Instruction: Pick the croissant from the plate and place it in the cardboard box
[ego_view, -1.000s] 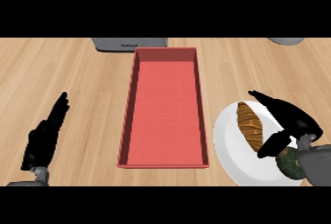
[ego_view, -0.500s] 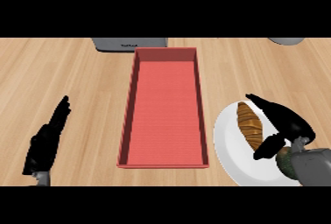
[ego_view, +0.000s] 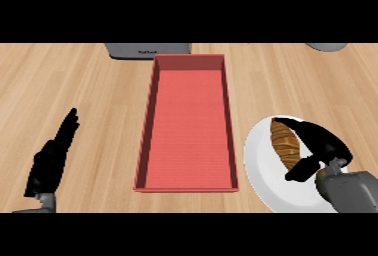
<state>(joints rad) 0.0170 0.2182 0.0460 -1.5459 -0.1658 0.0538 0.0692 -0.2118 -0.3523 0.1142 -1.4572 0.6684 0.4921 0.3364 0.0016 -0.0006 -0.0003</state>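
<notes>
Reaching for the croissant (ego_view: 284, 145) on the plate (ego_view: 258, 170), the right hand (ego_view: 319, 145) should clamp fully before lifting toward the box (ego_view: 188, 130).

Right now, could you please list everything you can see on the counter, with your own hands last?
cardboard box: one, red, long and open-topped, empty, centre of the counter.
plate: one, white, right of the box, near the lower right.
croissant: one, golden brown, lying on the plate, partly covered by the right hand.
grey appliance: one, at the top edge behind the box, cut off by the view.
grey round object: one, top right corner, mostly out of view.
counter: one, light wood.
left hand: black, open, resting at the lower left.
right hand: black, fingers open at the croissant over the plate.
</notes>
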